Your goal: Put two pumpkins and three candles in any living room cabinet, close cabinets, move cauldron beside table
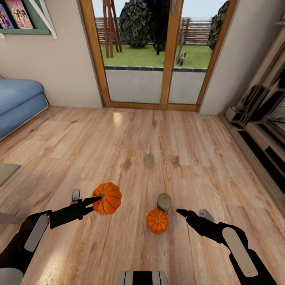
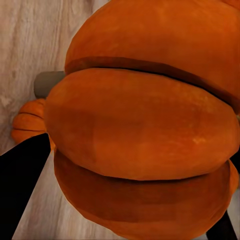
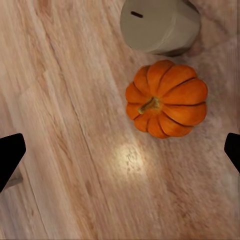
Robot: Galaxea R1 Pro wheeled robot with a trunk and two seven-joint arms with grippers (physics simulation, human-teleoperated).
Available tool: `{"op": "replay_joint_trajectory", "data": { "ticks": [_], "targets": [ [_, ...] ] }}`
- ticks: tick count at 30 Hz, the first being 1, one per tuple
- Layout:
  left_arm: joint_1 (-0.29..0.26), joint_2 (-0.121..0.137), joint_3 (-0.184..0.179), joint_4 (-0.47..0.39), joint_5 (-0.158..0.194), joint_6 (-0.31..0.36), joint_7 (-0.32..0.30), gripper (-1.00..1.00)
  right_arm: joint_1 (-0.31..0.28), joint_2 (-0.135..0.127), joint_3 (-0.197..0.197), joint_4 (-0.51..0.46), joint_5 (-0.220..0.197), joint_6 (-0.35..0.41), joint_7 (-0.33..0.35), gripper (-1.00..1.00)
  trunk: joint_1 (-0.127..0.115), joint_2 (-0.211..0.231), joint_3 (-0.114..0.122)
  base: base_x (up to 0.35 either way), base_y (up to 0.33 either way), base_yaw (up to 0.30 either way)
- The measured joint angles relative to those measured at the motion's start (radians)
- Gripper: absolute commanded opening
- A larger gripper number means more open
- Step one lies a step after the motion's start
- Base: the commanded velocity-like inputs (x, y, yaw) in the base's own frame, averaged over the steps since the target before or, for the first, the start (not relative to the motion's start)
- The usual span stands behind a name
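My left gripper [image 1: 92, 204] is shut on the larger orange pumpkin [image 1: 107, 198], held above the wooden floor; its ribbed skin [image 2: 145, 125] is right up against the left wrist camera. The smaller pumpkin [image 1: 157, 221] sits upright on the floor, with a beige candle [image 1: 163, 202] close behind it. My right gripper [image 1: 192, 214] hovers open just right of that pair. The right wrist view looks down on the small pumpkin [image 3: 167, 100] and the candle [image 3: 160, 25], both ahead of the spread fingertips [image 3: 10, 155]. A second candle [image 1: 149, 160] stands farther out on the floor.
Glass patio doors [image 1: 158, 51] close the far wall. A blue sofa [image 1: 18, 103] is at the left, and a dark stepped unit [image 1: 261, 118] runs along the right wall. A pale flat corner [image 1: 7, 171] juts in at the left edge. Wooden floor [image 1: 79, 142] lies all around.
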Motion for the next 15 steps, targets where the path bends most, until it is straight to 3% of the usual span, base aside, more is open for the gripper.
{"op": "replay_joint_trajectory", "data": {
  "ticks": [15],
  "targets": [
    [0.0, 0.0, -0.001, 0.0, -0.001, 0.0, -0.001, -1.0, 0.0, 0.006, 0.005, -0.001, 0.014, -0.03, 0.004, 1.0, 0.007, -0.004, -0.058, 0.0, 0.0, 0.0]
  ]
}}
